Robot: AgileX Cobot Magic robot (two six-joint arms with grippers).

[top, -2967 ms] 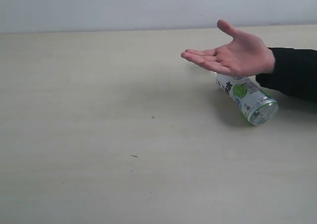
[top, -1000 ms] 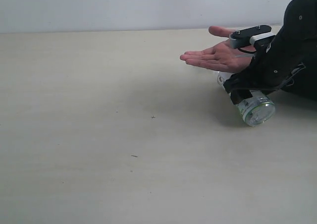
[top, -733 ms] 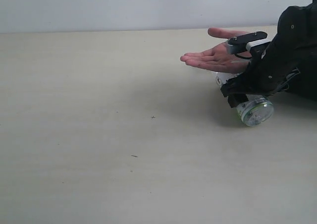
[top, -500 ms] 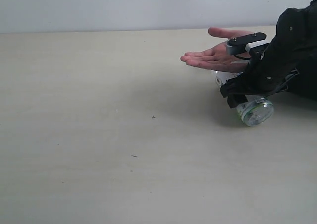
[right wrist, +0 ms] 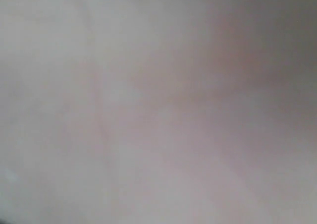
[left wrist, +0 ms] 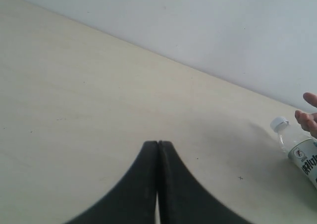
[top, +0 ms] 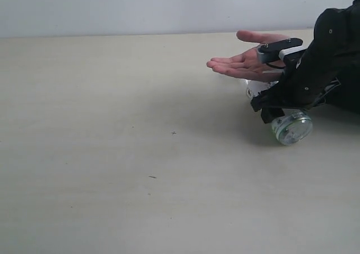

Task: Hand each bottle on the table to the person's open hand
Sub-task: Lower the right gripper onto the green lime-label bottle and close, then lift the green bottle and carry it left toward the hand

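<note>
Table left side open; hand, right arm crowd over bottle.

A: Item, bottle?
B: Mostly hidden under right arm; base end and a bit of white body exposed. In left wrist view, cut by frame edge.
A: Hand?
B: Wrist hidden behind arm.
A: Right wrist view?
B: Wholly blurred, nothing identifiable. Right jaws concealed.

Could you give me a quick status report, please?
Left hand shut, away from bottle. Right hand down on the lying bottle, grip unclear. Person's open palm close by.
</note>
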